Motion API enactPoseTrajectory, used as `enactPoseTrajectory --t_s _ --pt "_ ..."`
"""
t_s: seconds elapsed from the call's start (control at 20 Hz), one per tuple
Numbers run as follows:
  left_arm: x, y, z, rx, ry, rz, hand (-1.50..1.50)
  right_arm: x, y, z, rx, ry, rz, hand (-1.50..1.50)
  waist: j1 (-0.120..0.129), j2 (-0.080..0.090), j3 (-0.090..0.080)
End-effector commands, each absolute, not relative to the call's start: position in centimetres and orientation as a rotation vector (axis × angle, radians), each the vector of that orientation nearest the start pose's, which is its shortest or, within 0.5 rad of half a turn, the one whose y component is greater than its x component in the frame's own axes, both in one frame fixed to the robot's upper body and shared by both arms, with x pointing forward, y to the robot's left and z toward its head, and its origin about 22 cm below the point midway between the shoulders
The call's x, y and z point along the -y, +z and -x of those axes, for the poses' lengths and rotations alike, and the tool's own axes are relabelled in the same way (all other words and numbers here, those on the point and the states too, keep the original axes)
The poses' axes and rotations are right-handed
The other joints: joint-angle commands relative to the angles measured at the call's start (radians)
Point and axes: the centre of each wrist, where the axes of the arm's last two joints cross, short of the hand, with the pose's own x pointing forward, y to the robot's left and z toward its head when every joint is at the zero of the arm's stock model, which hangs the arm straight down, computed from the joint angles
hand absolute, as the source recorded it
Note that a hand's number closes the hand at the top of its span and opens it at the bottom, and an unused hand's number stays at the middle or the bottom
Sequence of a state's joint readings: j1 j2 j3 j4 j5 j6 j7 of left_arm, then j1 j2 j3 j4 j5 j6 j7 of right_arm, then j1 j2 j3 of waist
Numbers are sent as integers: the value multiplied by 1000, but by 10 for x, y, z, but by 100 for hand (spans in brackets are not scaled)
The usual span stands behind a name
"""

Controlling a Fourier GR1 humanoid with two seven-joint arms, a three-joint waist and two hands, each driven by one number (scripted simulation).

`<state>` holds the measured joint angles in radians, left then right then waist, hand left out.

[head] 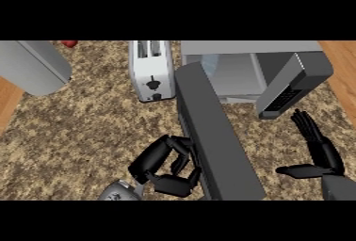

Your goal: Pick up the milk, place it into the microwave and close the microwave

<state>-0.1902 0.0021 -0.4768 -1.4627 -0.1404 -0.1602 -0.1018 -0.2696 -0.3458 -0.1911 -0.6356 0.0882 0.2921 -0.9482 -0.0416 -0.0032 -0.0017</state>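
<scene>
The microwave (250, 49) stands at the back right, its cavity open and its keypad panel (290, 92) on the right. Its dark door (212, 136) swings far out toward me, across the middle of the counter. A pale shape that may be the milk (210, 65) shows just inside the cavity's left part, half hidden by the door's top. My left hand (165, 165) is curled against the door's left face and holds nothing. Right of the door, below the keypad panel, my right hand (321, 153) is open with straight fingers pointing up.
A white toaster (151, 70) stands just left of the door's hinge end. A large grey object (31, 66) fills the back left corner, with a small red thing (68, 43) beside it. The speckled counter ends in wood at the left (5, 101) and right (344, 61).
</scene>
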Motion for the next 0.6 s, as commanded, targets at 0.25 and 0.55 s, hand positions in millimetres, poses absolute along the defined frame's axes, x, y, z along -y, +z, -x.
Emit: enactPoseTrajectory --t_s 0.25,0.55 --pt "-68 -45 -257 1727 -738 316 150 385 -61 -261 1965 305 -241 -150 -43 10 -3" --pt "-59 -55 -263 1751 -680 287 150 371 -37 -267 2012 298 -353 -150 -68 12 -4"
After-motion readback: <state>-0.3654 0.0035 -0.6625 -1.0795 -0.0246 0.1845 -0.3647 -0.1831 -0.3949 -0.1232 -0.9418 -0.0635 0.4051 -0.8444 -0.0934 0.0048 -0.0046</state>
